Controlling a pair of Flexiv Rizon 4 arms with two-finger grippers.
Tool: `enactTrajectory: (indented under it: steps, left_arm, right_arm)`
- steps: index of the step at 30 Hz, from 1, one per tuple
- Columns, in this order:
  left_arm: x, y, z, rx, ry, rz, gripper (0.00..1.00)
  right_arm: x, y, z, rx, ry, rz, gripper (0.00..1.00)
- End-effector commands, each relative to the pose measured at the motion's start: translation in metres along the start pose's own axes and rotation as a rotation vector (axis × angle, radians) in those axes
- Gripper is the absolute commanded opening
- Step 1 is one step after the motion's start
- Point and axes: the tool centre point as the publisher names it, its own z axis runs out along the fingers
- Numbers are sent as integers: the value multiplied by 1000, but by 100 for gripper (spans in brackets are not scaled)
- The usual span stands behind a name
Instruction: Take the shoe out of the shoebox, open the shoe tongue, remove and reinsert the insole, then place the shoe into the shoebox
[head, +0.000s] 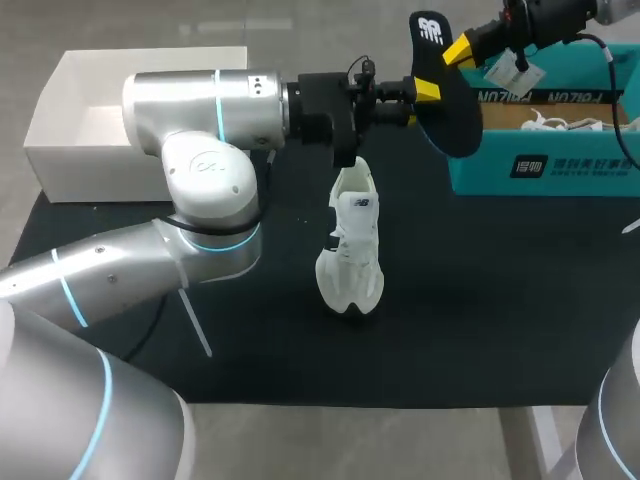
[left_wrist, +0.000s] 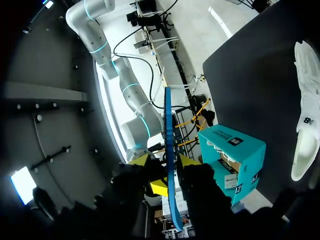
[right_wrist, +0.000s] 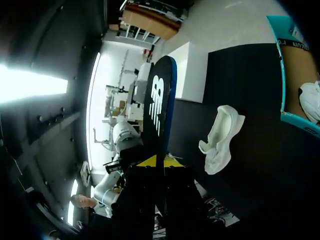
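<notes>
The black insole (head: 450, 115) with a blue edge hangs in the air over the mat's far right part. My right gripper (head: 462, 50) is shut on its upper end; in the right wrist view the insole (right_wrist: 157, 110) rises from between that gripper's (right_wrist: 159, 161) yellow tips. My left gripper (head: 425, 92) reaches in from the left at the insole's middle. In the left wrist view the insole (left_wrist: 168, 130) stands edge-on between the left gripper's (left_wrist: 167, 162) open fingers, with narrow gaps at the sides. The white shoe (head: 350, 250) lies on the black mat below.
The teal shoebox (head: 540, 165) stands open at the far right, and another white shoe (right_wrist: 310, 100) lies inside it. A white box (head: 90, 150) sits at the far left corner. The black mat (head: 480, 320) covers the table's middle.
</notes>
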Motion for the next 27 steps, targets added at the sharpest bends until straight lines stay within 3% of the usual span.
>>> enactTrajectory:
  steps: [1,3,5,10,11,12,13,21,27]
  left_arm:
    - [5,-4,13,-49,-9,4,23]
    - [7,-4,14,-69,-10,3,15]
    - [8,-4,14,-84,-12,-3,0]
    - [10,-1,13,-109,-22,-12,0]
    - [9,-1,12,-108,-26,-16,0]
    - [9,0,11,-108,-27,-18,0]
    - [8,0,9,-108,-27,-20,0]
    - [-6,3,-6,-80,-27,-37,0]
    - [-4,6,-12,-61,-7,-60,0]
  right_arm:
    - [1,3,2,-4,0,4,0]
    - [1,3,3,-15,0,3,0]
    - [2,2,3,-38,2,0,0]
    - [5,2,-3,-120,33,-14,0]
    - [6,1,-4,-125,37,-17,10]
    - [8,-1,-4,-134,36,-23,49]
    - [9,-2,-6,-152,44,-30,100]
    - [22,-18,-17,-277,96,-74,100]
    - [32,-34,-28,-322,63,-128,100]
